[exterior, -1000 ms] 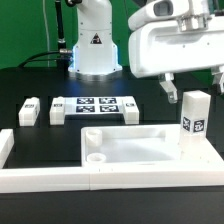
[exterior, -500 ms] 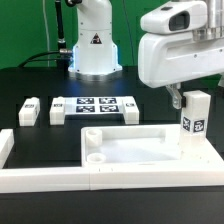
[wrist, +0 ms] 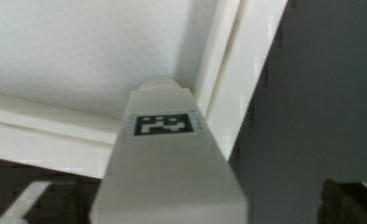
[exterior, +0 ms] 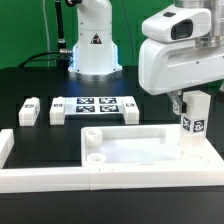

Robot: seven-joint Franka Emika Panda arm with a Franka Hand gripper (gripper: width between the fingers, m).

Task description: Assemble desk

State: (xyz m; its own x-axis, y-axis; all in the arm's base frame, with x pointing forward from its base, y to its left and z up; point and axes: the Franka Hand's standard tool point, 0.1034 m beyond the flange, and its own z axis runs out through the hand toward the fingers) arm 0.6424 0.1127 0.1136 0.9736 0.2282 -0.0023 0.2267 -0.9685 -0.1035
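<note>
The white tabletop panel [exterior: 130, 150] lies flat, rim up, in the middle of the table. One white leg [exterior: 195, 122] with a square tag stands upright at the panel's corner on the exterior view's right. My gripper [exterior: 193, 100] hangs over the leg's top with its jaws on either side of it. In the wrist view the leg [wrist: 167, 150] runs up between the dark fingers [wrist: 27, 205], with a gap on each side, so the gripper [wrist: 183, 208] is open. The panel's rim [wrist: 224, 60] lies beyond the leg.
Two loose legs [exterior: 28, 110] [exterior: 58, 111] lie at the exterior view's left, beside the marker board [exterior: 98, 106]. White L-shaped rails [exterior: 50, 178] border the front and the left side [exterior: 207, 165]. The robot base [exterior: 95, 45] stands at the back.
My gripper has come down and shifted slightly to the exterior view's right, so its jaws now straddle the top of the upright leg. The leg and the panel have not moved.
</note>
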